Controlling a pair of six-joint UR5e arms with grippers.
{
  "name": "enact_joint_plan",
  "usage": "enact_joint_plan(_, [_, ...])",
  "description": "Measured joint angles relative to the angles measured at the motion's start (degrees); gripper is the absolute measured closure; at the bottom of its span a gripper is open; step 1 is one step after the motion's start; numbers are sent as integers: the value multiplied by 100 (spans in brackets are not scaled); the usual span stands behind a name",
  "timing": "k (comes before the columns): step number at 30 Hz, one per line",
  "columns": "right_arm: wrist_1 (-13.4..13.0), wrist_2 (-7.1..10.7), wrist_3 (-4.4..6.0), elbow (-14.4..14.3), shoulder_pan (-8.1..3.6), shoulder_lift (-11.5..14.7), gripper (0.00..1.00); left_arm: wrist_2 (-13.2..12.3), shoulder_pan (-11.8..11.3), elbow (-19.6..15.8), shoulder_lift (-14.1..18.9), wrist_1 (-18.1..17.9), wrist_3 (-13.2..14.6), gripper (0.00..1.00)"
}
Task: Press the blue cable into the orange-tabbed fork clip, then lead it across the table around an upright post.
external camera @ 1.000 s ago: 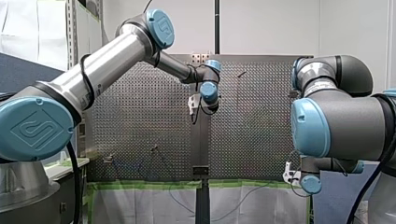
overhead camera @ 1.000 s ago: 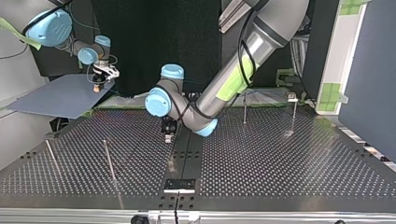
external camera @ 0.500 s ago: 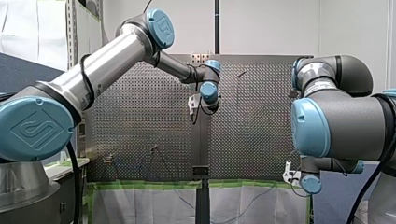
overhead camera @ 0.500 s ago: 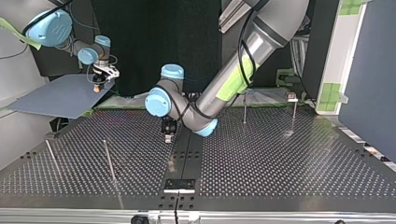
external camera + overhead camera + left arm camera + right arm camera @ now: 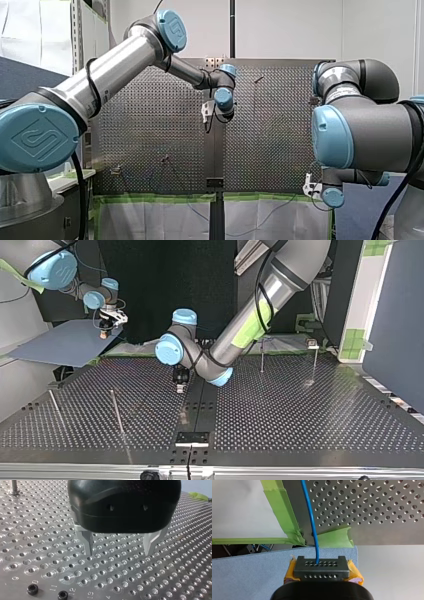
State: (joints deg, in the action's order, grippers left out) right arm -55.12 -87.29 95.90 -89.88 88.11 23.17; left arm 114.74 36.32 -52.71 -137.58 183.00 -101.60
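Note:
In the right wrist view my right gripper (image 5: 322,568) is shut on the blue cable (image 5: 311,520), its yellow pads showing at both sides. From there the cable runs ahead over the taped table edge onto the perforated plate. The top view has this gripper (image 5: 104,332) off the table, above a grey-blue board. My left gripper (image 5: 119,552) hangs just above the bare plate with its metal fingers (image 5: 88,545) open and nothing between them; in the top view it (image 5: 179,386) is near the table's middle. A small clip (image 5: 312,344) tops a thin post at the top view's right.
Upright posts stand on the plate: one (image 5: 261,356) near the clip and two leaning ones (image 5: 117,412) (image 5: 55,408) at the top view's left. Green tape (image 5: 287,522) lines the table edge. Two black screws (image 5: 33,589) sit ahead of my left gripper. Another post (image 5: 13,486) stands beyond it.
Neither arm has moved. Only the slack cable hanging below the table edge in the front view has shifted slightly.

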Motion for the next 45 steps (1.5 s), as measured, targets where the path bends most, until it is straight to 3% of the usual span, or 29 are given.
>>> enact_joint_plan(25, [12,2,-3,4,-3,-3,100,0,-1,-2,0,0,0,1])
enact_joint_plan(35, [507,357,-86,129,42,-419,100,243,-50,-1,-171,-92,25,1])
enact_joint_plan(45, [640,386,-88,132,44,-473,100,272,-53,0,-184,-97,26,1])
